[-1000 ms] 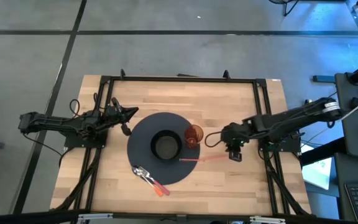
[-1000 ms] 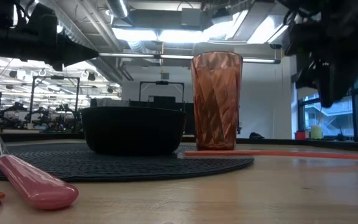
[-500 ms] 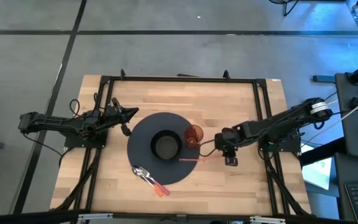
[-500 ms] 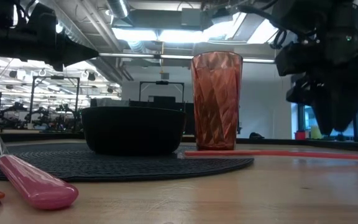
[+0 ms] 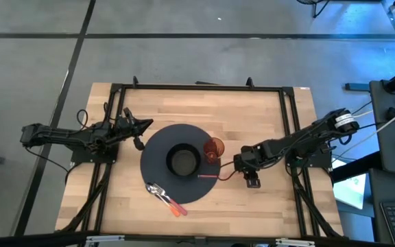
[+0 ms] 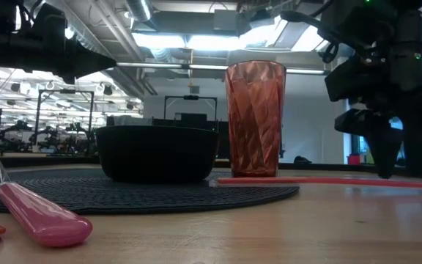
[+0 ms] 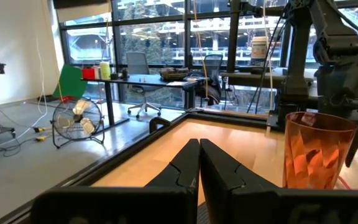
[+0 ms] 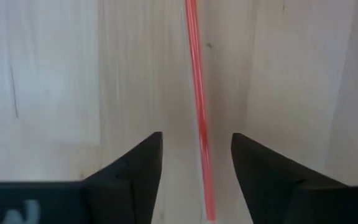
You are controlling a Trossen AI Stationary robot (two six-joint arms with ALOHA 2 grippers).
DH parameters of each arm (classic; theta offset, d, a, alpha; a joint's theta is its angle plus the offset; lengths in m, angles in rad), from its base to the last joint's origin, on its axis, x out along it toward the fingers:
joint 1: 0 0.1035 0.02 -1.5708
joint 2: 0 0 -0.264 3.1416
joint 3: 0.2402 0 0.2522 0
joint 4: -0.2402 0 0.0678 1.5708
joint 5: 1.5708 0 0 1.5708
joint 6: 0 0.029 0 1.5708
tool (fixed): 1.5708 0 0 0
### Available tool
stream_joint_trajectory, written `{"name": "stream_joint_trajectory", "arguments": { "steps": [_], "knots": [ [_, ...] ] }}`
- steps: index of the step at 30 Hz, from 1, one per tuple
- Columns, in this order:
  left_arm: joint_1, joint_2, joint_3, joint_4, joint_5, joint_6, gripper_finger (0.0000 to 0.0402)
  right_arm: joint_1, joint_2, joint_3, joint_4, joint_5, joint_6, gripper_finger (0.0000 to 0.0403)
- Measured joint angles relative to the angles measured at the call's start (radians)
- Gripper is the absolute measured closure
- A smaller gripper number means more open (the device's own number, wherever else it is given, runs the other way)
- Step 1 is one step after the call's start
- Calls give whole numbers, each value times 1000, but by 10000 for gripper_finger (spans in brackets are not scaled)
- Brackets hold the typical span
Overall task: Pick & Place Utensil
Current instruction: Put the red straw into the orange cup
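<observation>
A thin red straw lies flat on the wood, its left end on the round dark mat. My right gripper points down over the straw's right part. It is open, with one finger on each side of the straw, apart from it. In the low view its fingertips hang just above the straw. An orange faceted cup stands on the mat's right edge. My left gripper is shut and waits beyond the mat's left far side.
A black bowl sits in the mat's middle, close to the left of the cup. A fork and a spoon with pink and orange handles lie across the mat's near edge. Black frame rails run along the table's sides.
My right gripper has moved down and toward the table's left and near edge, coming over the straw's right part until its fingers straddle it just above the wood. The straw, cup and left arm have stayed in place.
</observation>
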Motion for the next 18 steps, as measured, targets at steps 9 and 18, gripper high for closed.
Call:
{"name": "stream_joint_trajectory", "arguments": {
  "steps": [9, 18],
  "knots": [
    [0, 0, 0, 0, 0, -8, 393, 13, 58, 0, 29, 57, 3, 205],
    [0, 0, 0, 0, 0, -8, 393, 13, 104, 3, 27, 61, 0, 223]
  ]
}}
